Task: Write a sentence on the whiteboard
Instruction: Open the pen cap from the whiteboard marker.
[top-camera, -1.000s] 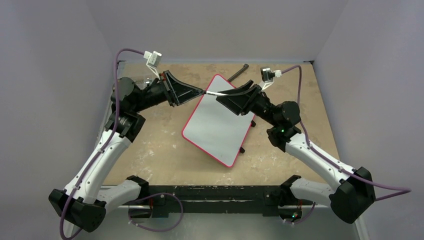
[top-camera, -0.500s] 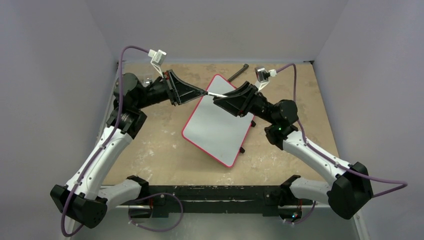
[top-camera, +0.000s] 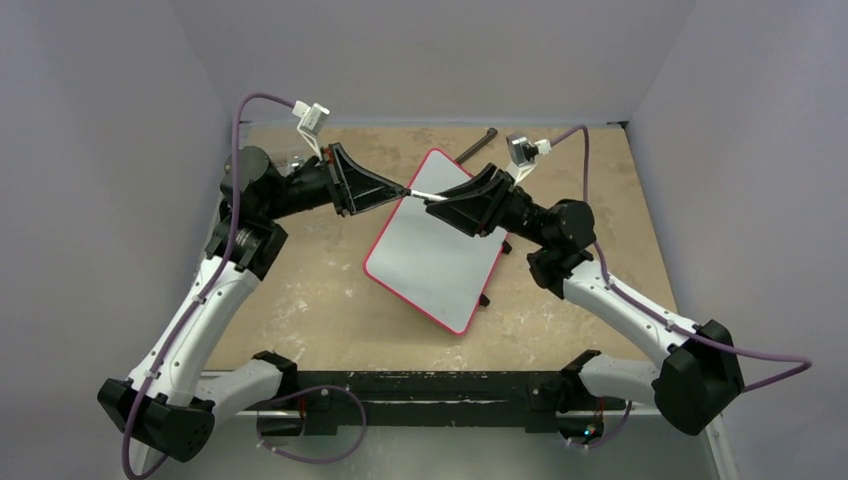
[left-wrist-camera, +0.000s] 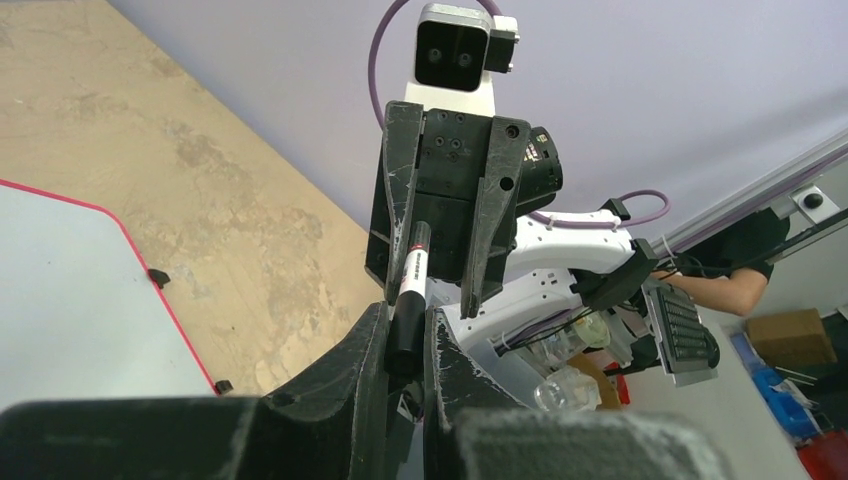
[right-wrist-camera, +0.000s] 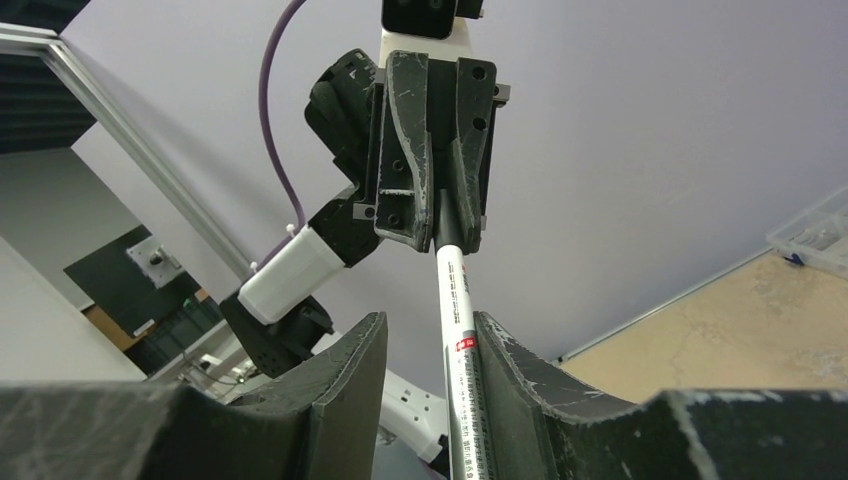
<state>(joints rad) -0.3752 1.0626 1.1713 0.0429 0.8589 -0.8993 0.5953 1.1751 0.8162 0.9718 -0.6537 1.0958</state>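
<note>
The whiteboard (top-camera: 430, 260), white with a red-pink rim, lies slanted mid-table; its face is blank and no sentence shows. It also shows in the left wrist view (left-wrist-camera: 60, 300). A white marker with a black cap (top-camera: 420, 194) hangs level above the board's far left corner, between both grippers. My left gripper (top-camera: 404, 189) is shut on the black cap (left-wrist-camera: 403, 340). My right gripper (top-camera: 434, 203) faces it, jaws apart around the white barrel (right-wrist-camera: 460, 330). The barrel rests against one finger (right-wrist-camera: 500, 360), and the other finger stands clear of it.
A dark rod (top-camera: 477, 145) lies at the table's far edge, behind the board. Small black clips (top-camera: 484, 298) stick out under the board's right side. Purple walls close in the table at the back and both sides.
My right gripper has barely moved, but its jaws have drawn closer together around the marker. The left gripper and the board have barely moved.
</note>
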